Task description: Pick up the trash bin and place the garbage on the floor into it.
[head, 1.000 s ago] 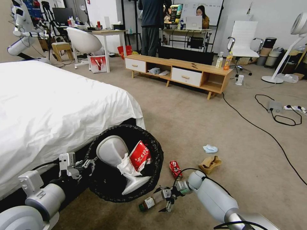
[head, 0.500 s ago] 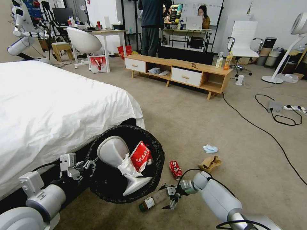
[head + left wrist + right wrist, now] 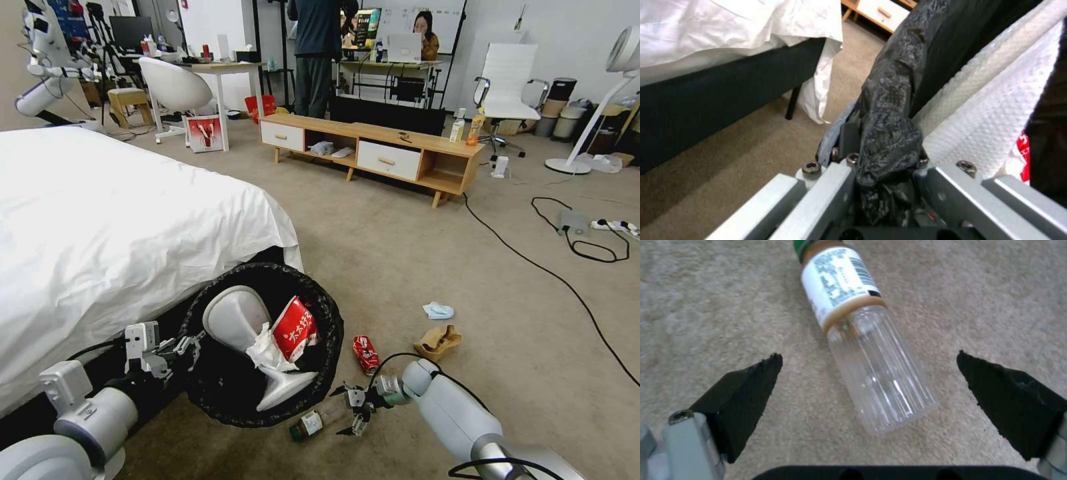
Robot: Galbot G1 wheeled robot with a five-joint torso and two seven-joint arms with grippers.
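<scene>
The trash bin (image 3: 220, 390), lined with a black bag, is tilted with its mouth toward me beside the bed. My left gripper (image 3: 181, 347) is shut on its rim; the left wrist view shows the jaws (image 3: 887, 160) pinching the crinkled black bag (image 3: 891, 126). Inside lie a red-and-white carton (image 3: 293, 327), white tissue (image 3: 265, 350) and the white lid flaps (image 3: 237, 313). My right gripper (image 3: 351, 408) is open low over the floor (image 3: 400, 267), with a small clear bottle (image 3: 317, 420) lying between its fingertips (image 3: 868, 355). On the carpet lie a crushed red can (image 3: 365, 353), a brown paper bag (image 3: 437, 341) and a blue mask (image 3: 438, 310).
The white-sheeted bed (image 3: 120, 227) fills the left side right behind the bin. Black cables (image 3: 533, 267) cross the carpet on the right. A low wooden cabinet (image 3: 373, 150) stands farther back, with a white chair (image 3: 510, 83) and a fan stand (image 3: 600, 113) beyond.
My right gripper has drawn back slightly to the right along the bottle with its fingers spread. The bottle stays on the carpet. The bin and left gripper hold still.
</scene>
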